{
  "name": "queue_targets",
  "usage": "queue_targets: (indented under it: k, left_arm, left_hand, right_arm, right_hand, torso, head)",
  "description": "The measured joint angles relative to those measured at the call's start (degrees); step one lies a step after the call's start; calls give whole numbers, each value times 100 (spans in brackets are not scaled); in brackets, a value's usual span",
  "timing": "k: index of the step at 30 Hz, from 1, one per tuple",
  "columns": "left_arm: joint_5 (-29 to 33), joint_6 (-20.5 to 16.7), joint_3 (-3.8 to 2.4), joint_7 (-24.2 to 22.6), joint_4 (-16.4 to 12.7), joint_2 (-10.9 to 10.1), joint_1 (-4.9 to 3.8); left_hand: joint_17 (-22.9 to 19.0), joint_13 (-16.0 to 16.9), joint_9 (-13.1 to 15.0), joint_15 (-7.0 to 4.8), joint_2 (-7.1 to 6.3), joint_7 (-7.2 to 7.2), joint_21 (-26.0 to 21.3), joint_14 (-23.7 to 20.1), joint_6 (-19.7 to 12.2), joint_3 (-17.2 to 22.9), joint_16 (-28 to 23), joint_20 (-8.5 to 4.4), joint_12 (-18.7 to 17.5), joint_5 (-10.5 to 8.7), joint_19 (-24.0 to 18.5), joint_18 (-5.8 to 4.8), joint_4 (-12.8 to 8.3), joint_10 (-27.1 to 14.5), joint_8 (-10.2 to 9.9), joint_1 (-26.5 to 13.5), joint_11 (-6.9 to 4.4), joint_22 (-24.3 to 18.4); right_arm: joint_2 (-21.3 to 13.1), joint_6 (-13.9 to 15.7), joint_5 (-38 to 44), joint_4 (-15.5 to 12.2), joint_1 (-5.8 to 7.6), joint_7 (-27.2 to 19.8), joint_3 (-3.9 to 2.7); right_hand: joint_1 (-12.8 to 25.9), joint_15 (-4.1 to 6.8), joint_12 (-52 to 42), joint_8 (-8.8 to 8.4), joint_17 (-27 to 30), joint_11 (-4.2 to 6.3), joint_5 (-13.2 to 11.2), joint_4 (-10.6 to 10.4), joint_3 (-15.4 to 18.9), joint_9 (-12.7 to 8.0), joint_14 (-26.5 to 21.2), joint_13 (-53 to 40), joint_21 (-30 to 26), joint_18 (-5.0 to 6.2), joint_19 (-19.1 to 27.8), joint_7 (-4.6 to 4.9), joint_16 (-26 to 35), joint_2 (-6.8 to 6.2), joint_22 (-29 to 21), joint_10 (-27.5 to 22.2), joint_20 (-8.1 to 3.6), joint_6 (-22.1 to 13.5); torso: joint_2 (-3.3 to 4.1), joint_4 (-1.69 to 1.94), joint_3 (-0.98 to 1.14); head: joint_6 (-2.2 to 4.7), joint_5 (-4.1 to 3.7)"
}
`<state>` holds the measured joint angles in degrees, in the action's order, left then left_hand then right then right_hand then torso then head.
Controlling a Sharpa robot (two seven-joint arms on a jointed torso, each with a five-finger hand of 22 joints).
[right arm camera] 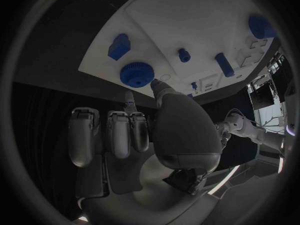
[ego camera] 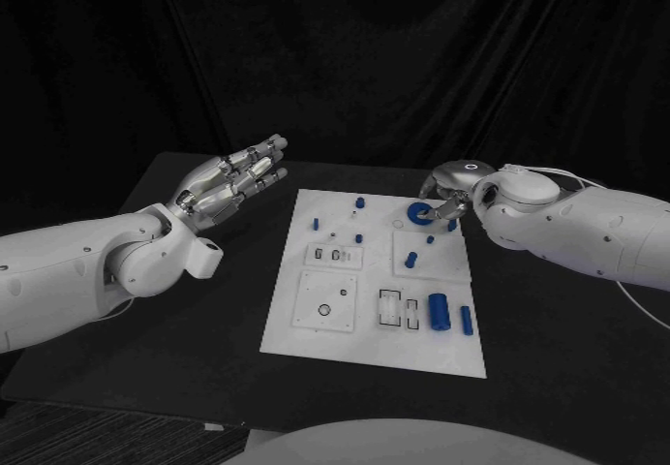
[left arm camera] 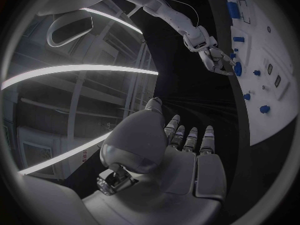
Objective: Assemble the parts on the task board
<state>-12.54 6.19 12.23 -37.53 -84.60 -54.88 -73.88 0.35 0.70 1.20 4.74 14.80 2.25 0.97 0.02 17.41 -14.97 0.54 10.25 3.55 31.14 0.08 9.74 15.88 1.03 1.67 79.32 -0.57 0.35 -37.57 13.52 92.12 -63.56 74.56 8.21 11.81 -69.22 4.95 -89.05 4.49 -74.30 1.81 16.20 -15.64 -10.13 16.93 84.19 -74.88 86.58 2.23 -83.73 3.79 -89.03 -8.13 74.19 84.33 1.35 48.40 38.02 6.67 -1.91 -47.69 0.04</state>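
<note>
The white task board [ego camera: 375, 334] lies mid-table. A round blue gear [ego camera: 417, 212] sits near its far right corner. My right hand [ego camera: 449, 201] is right beside it. In the right wrist view the thumb and one fingertip [right arm camera: 129, 101] meet the near rim of the blue gear [right arm camera: 137, 74], while the other fingers are curled in; I cannot tell whether they grip it. Small blue pegs [ego camera: 359, 202] stand along the far edge, and two blue cylinders [ego camera: 440, 312] lie at the near right. My left hand [ego camera: 230, 184] hangs open above the table, left of the board, holding nothing.
Recessed slots [ego camera: 397, 310] and a square plate with a ring [ego camera: 325, 299] take up the board's near half. A blue block [right arm camera: 119, 46] stands near the gear. Bare black table [ego camera: 209, 320] spreads to the left of the board.
</note>
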Motion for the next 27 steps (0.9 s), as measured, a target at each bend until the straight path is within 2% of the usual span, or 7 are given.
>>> queue_targets:
  k: [11,15,16,17,19,25,27]
  left_arm:
    - [0,10,0,-2,-2,-3,5]
    - [0,14,0,-2,-1,-2,7]
    - [0,15,0,-2,0,-1,8]
    - [0,17,0,-2,0,0,9]
    - [0,20,0,-2,1,3,10]
    - [0,30,0,-2,1,5,13]
    - [0,33,0,-2,1,5,15]
  left_hand:
    - [0,-2,0,0,0,0,0,0,0,0,0,0,0,0,0,0,0,1,0,0,1,1]
    - [0,3,0,0,0,0,0,0,0,0,0,0,0,0,0,0,0,10,0,0,11,-5]
    - [0,3,0,0,0,0,0,0,0,0,0,0,0,0,0,0,0,10,0,0,11,-4]
    - [0,-4,0,0,0,0,0,0,0,0,0,0,0,0,0,0,0,9,0,0,12,-4]
    - [0,-1,0,0,0,0,0,0,0,0,0,0,0,0,0,0,0,-1,0,0,22,1]
    - [0,-2,0,0,0,0,0,0,0,0,0,1,0,0,0,1,0,-1,0,0,22,-2]
    - [0,3,0,0,0,0,0,0,0,0,0,1,0,0,0,0,0,-1,0,0,22,-1]
  right_arm:
    - [57,-65,-3,117,-56,-2,1]
    - [69,-81,-3,145,-71,-3,0]
    - [73,-85,-4,151,-75,-4,0]
    - [78,-88,-4,160,-79,-4,0]
    - [91,-97,-4,179,-88,-6,0]
    - [127,-103,-5,227,-102,-17,-9]
    - [135,-103,-6,237,-106,-23,-12]
  right_hand:
    - [-1,-1,0,0,0,-1,67,70,-70,30,0,0,0,0,0,1,0,1,0,0,1,1]
    - [-90,-2,0,1,0,-3,67,141,-141,57,-1,0,0,0,0,3,0,90,0,0,2,6]
    - [-90,-10,0,1,0,-80,67,142,-141,67,-9,0,0,0,0,36,0,90,0,-81,2,41]
    - [-91,-50,0,1,0,-84,67,201,-200,92,-49,0,0,0,-24,36,0,91,0,-77,24,118]
    - [-182,-50,0,7,0,-84,273,223,-220,132,-49,0,0,0,-60,41,0,181,0,-77,61,133]
    - [-181,-50,0,7,0,-93,556,364,-361,169,-49,0,0,0,-60,53,0,181,0,-68,61,260]
    - [-182,-50,0,6,0,-93,765,464,-314,169,-49,0,0,0,-60,54,0,181,0,-68,60,262]
  torso:
    - [-1,3,-3]
    - [0,3,-3]
    - [0,3,-3]
    - [1,3,-3]
    - [1,3,-3]
    - [1,1,0]
    - [1,-1,0]
  head:
    - [-12,-4]
    - [-12,-10]
    - [-13,-13]
    - [-13,-15]
    - [-17,-16]
    - [-27,-11]
    - [-28,-5]
